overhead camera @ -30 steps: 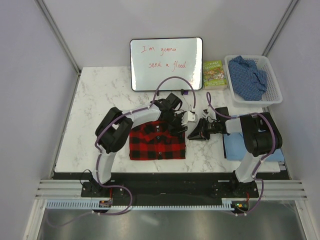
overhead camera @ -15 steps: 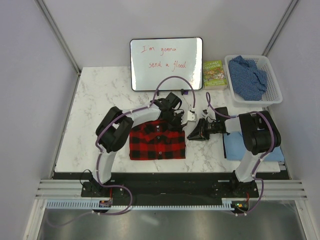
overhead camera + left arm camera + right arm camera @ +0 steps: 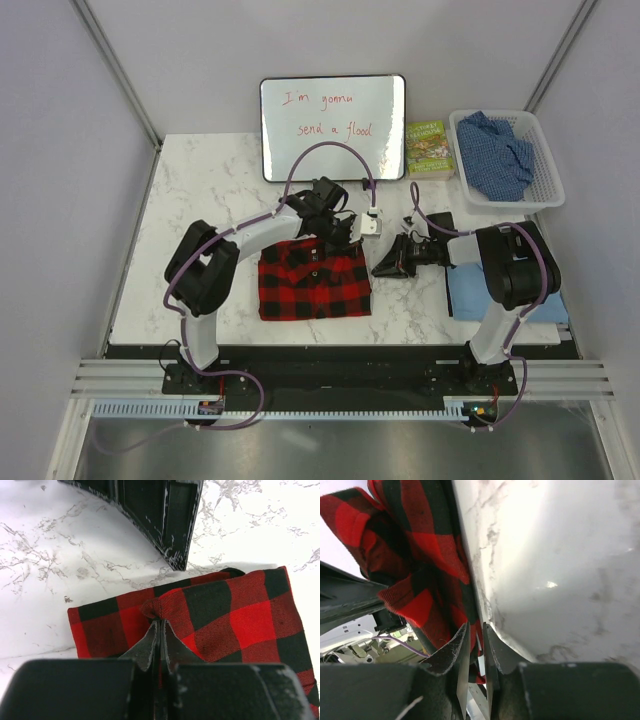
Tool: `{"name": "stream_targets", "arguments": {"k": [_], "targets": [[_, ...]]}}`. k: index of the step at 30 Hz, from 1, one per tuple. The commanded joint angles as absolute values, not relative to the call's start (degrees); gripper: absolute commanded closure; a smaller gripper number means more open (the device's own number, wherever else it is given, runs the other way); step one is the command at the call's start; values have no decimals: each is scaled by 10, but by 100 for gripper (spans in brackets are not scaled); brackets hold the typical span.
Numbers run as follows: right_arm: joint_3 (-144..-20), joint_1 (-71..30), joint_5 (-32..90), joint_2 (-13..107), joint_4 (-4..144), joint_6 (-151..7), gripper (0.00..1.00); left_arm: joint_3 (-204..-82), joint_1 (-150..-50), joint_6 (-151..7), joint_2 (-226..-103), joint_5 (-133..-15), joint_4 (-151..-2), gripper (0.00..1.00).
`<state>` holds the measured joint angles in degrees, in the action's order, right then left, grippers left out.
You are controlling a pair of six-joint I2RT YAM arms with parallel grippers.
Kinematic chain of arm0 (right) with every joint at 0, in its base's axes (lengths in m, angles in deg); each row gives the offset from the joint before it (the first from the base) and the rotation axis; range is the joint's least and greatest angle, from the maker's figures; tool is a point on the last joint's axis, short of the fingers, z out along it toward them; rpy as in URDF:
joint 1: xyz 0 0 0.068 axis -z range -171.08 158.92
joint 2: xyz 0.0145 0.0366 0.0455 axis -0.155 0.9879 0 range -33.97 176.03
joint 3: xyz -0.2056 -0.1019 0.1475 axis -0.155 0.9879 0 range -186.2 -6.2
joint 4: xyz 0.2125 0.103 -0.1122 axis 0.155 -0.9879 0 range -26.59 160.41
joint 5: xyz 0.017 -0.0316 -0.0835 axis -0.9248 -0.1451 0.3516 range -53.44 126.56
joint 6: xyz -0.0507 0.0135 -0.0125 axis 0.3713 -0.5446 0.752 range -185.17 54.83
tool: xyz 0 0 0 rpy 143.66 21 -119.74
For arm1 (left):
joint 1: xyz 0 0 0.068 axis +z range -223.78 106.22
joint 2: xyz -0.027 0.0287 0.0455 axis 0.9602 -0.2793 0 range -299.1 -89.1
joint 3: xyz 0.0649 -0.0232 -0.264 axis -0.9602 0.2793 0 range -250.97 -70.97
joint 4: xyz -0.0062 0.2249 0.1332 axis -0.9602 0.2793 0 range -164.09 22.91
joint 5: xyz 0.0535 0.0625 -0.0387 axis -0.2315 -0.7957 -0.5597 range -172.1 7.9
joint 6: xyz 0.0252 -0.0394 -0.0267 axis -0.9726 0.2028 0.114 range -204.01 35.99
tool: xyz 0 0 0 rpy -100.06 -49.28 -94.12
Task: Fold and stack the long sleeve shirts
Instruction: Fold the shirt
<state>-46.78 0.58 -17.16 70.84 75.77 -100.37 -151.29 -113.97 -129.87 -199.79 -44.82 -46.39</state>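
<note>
In the middle of the overhead view the flannel (image 3: pixel 315 285) is lying folded. The left gripper (image 3: pixel 158 624) is pinching a small pucker at its upper right corner, jaws closed on cloth. Just right, the right gripper (image 3: pixel 475 639) is nearly shut and empty beside the flannel's right edge. Risk: the left arm pulling harder could be dragging the folds open, or the thin pinch slipping free. The light blue shirt (image 3: pixel 465 292) is lying at right.
</note>
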Motion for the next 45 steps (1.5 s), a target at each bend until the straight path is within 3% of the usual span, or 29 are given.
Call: {"name": "stream_targets", "arguments": {"k": [1, 20, 24, 26, 36, 45], "targets": [[-484, -19, -178, 707, 763, -1005, 77, -1502, -1138, -1326, -1976, -428, -471, 98], [-530, -52, -190, 742, 630, -933, 73, -1524, -1131, -1306, -1996, -448, -497, 98], [-544, -56, -194, 748, 612, -911, 87, -1527, -1130, -1303, -1998, -451, -498, 98], [-556, -57, -200, 743, 588, -899, 99, -1527, -1129, -1301, -1998, -454, -498, 98], [-620, -82, -203, 692, 432, -799, 100, -1528, -1124, -1286, -1996, -470, -512, 98], [-632, -109, -157, 789, 394, -721, 100, -1531, -1121, -1270, -2007, -491, -535, 98]]}}
